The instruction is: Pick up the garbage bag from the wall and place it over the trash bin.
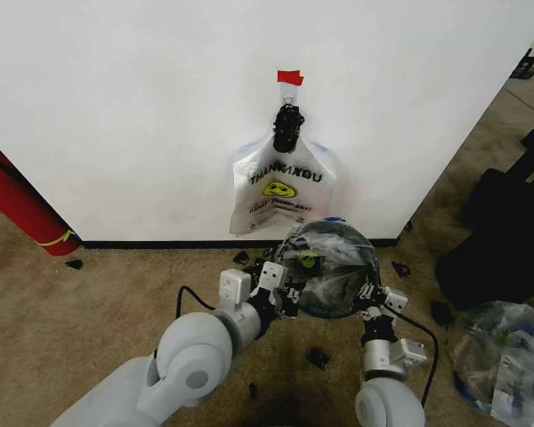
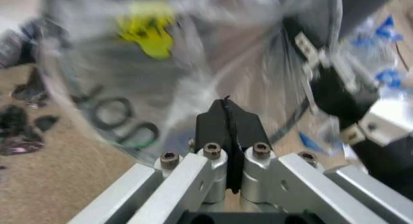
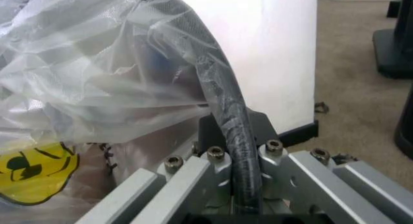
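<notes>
Stretching the bag (image 1: 331, 267) over the bin (image 1: 316, 307), right gripper (image 1: 370, 301) pinched its edge; left gripper empty, jaws pressed together.

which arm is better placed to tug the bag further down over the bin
The right arm: only the right gripper pinches the garbage bag, at one side of the trash bin.

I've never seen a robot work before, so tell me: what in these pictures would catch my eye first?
Probably the see-through garbage bag stretched over the round trash bin on the carpet, with the right gripper pinching one side and the left gripper empty. Behind it, a white smiley-face bag hangs on the wall under red tape. A red fire extinguisher leans at far left.
</notes>
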Available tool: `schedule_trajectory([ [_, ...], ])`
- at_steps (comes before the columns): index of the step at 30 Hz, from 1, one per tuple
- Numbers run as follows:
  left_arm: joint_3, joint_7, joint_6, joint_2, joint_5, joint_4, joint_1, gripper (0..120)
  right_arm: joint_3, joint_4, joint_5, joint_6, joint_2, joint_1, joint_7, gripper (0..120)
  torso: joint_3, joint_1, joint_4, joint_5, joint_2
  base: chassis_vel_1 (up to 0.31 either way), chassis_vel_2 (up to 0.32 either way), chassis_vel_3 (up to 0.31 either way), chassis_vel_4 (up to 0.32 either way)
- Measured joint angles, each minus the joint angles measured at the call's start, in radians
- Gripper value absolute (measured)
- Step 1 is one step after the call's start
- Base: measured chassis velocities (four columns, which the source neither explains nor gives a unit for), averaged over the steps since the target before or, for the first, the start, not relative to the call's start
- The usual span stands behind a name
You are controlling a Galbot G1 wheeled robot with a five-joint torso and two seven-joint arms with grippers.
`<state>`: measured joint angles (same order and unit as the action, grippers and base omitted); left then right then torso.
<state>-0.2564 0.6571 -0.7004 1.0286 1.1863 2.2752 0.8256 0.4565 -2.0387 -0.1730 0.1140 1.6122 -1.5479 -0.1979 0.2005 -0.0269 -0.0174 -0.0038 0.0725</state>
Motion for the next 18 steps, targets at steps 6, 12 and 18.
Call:
schedule_trajectory([
  [6,-0.144,0.035,-0.008,0.092,-0.013,-0.121,-0.113,0,0.024,-0.003,-0.012,0.009,-0.031,0.003,0.005,0,0.000,0.000,0.0002,0.0002,0.000,0.000,0.000,0.000,0.000],
  [12,-0.220,0.083,-0.004,0.190,-0.021,-0.257,-0.216,0,0.044,-0.011,-0.055,0.010,-0.082,0.015,0.004,0,0.000,0.000,-0.0003,0.0001,0.000,0.000,0.000,0.000,0.000],
  [18,-0.232,0.077,0.005,0.200,-0.078,-0.300,-0.245,0,0.039,-0.034,-0.038,0.010,-0.061,-0.005,0.005,0,0.000,0.000,0.0006,0.0002,0.000,0.000,0.000,0.000,0.000],
])
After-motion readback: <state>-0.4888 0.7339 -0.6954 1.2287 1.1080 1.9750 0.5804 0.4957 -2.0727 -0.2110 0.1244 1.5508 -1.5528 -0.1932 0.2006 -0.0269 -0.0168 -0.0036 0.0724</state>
